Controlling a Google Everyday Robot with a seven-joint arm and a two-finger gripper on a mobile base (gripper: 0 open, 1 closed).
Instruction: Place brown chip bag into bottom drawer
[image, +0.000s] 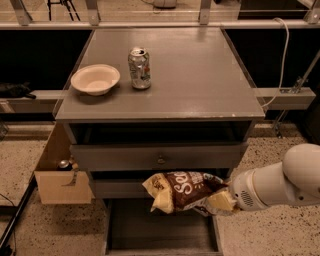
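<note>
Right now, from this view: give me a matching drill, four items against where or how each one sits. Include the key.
Items
1. crinkled dark-brown chip bag
2. silver soda can
3. pale round bowl
4. grey bottom drawer

States
A. pulled out at the cabinet's foot
B. upright on the grey cabinet top
C. gripped at one end by the tool, held over the open drawer
D. open side up, beside the can

Pairs: 1-C; 2-B; 3-D; 4-A
</note>
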